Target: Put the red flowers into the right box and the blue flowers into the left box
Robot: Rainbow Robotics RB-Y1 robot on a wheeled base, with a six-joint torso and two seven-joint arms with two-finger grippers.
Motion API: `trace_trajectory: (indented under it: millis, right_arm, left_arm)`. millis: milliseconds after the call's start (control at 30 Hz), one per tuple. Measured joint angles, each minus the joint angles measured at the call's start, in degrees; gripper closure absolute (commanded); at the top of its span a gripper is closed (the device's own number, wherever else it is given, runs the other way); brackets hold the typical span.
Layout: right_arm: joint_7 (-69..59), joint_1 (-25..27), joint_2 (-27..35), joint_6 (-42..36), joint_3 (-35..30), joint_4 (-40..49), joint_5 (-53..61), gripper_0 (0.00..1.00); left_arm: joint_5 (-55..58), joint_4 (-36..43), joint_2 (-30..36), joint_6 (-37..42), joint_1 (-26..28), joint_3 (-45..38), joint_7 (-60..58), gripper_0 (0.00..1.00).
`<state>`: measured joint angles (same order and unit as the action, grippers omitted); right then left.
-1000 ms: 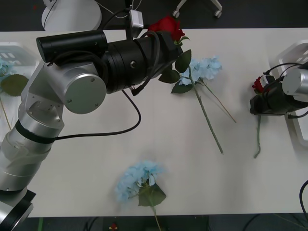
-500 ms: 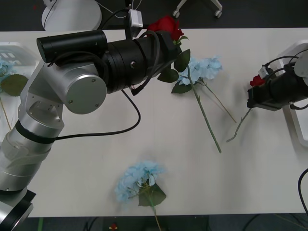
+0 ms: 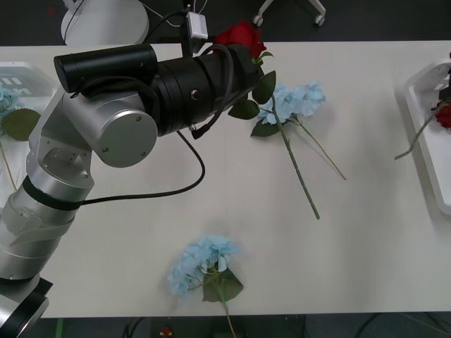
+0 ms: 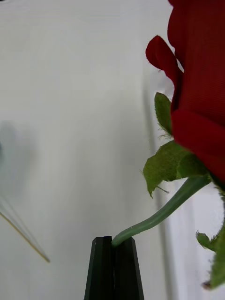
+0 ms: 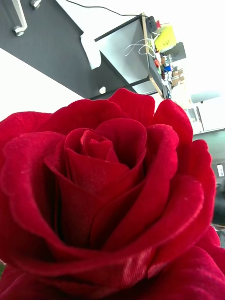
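Note:
My left gripper (image 3: 243,62) hangs over the table's far middle, shut on a red flower (image 3: 243,36) whose bud sits right before the wrist camera (image 5: 108,187); its long stem (image 3: 296,165) slants down toward the table. At the far right edge, my right gripper (image 4: 114,241) is shut on the stem of another red flower (image 4: 201,89), its bud (image 3: 444,114) over the right box (image 3: 423,151). Two blue flowers lie on the table, one at the middle (image 3: 299,98) and one near the front (image 3: 201,262). The left box (image 3: 21,74) holds a blue flower (image 3: 7,98).
The left arm's bulky silver and black links (image 3: 120,105) cover the table's left half. A black cable (image 3: 190,169) loops over the table under the arm. A chair base (image 3: 289,10) and a white round object (image 3: 106,21) stand beyond the far edge.
My right gripper has carried its red flower rightward off the table to the right box. The stem held by my left gripper has shifted slightly up and left.

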<state>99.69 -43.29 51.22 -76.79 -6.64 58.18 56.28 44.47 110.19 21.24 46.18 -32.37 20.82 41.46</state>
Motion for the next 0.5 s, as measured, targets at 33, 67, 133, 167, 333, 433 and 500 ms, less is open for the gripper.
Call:
trace_trajectory:
  millis: [33,67,133,167,333,433,500]
  right_arm:
    - [2.76,0.00,1.06,-0.28,-0.35,0.00,-1.05,1.00]
    - [5.29,0.00,1.92,-0.47,-0.65,0.00,-2.52,1.00]
    - [10.09,0.00,3.24,-0.49,-1.21,-0.02,-7.78,1.00]
    - [11.21,0.00,3.60,-0.24,-1.43,-0.12,-10.75,1.00]
    - [12.42,0.00,3.58,6.55,-1.70,-3.41,-20.49,1.00]
    - [13.71,0.00,3.16,9.81,-1.47,-5.77,-25.51,1.00]
    - [14.00,0.00,2.51,11.71,-0.69,-6.50,-28.84,1.00]
  left_arm:
    - [-0.12,0.00,0.00,0.00,0.00,0.00,0.00,1.00]
    - [-0.18,0.00,0.00,0.00,0.00,0.00,0.00,1.00]
    - [-0.30,0.00,0.00,-0.01,0.00,0.00,0.00,1.00]
    - [-0.34,0.00,-0.01,-0.01,0.00,0.01,0.00,1.00]
    - [-0.61,0.01,-0.01,-0.02,0.00,0.01,-0.01,1.00]
    - [-0.79,0.01,-0.02,-0.03,0.00,0.01,-0.01,1.00]
    - [-0.91,0.01,-0.03,-0.03,0.00,0.02,-0.01,1.00]
